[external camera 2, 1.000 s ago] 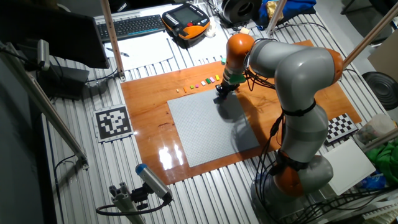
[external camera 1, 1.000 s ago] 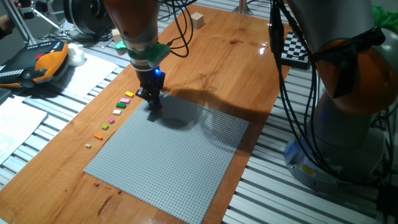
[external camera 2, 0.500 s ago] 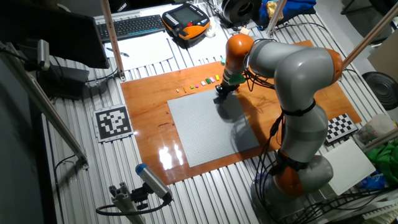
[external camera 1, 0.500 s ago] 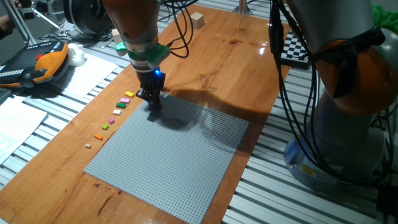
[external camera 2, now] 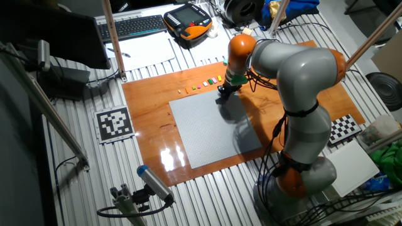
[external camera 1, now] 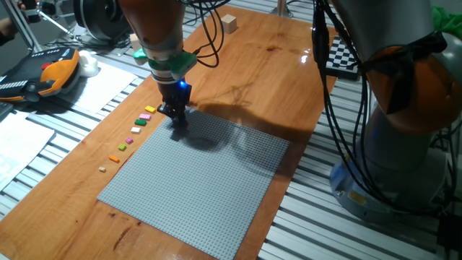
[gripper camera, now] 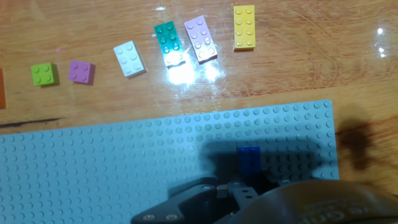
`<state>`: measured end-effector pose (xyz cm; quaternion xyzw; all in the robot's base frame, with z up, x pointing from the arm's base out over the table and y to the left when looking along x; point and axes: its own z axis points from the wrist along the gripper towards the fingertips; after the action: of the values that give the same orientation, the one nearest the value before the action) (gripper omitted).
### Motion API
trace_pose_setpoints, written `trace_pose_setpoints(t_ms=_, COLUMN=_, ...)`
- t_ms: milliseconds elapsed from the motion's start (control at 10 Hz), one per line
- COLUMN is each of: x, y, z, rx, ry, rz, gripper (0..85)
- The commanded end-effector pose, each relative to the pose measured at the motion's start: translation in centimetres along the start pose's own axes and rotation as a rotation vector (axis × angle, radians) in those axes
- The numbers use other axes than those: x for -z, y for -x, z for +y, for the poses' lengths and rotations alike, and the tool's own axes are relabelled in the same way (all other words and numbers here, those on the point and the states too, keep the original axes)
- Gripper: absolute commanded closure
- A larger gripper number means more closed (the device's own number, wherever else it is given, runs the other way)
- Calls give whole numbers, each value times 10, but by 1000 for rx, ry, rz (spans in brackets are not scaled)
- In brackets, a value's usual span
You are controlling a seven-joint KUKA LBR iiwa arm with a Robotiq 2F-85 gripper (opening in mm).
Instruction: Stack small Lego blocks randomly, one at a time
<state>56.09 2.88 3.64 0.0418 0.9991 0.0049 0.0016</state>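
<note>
Small Lego blocks lie in a row on the wooden table (external camera 1: 274, 65) just beside the edge of the grey baseplate (gripper camera: 124, 168): in the hand view we see a yellow block (gripper camera: 244, 27), a pale pink block (gripper camera: 201, 38), a dark green block (gripper camera: 168, 37), a white block (gripper camera: 129, 58), a purple block (gripper camera: 81, 71) and a light green block (gripper camera: 45, 73), all apart from one another. A blue block (gripper camera: 249, 159) sits on the baseplate near its corner, right at the tip of the gripper (gripper camera: 239, 185). We cannot tell whether the fingers clasp it or only stand over it, since the gripper's dark body hides them. In one fixed view the gripper (external camera 1: 177, 124) is low over the baseplate corner, beside the row of blocks (external camera 1: 137, 126)
</note>
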Motion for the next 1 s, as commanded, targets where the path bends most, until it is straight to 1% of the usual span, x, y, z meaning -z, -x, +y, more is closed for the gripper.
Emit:
trace_pose_setpoints(t_ms=0, x=-1, y=-1, z=-1, rx=0, ry=1, rz=2, gripper=850)
trace_pose_setpoints(t_ms=500, x=0, y=-3, z=1, rx=-2, ry=1, rz=3, gripper=850)
trace_pose_setpoints(t_ms=900, x=-1, y=-2, z=1, rx=1, ry=-1, rz=3, gripper=850)
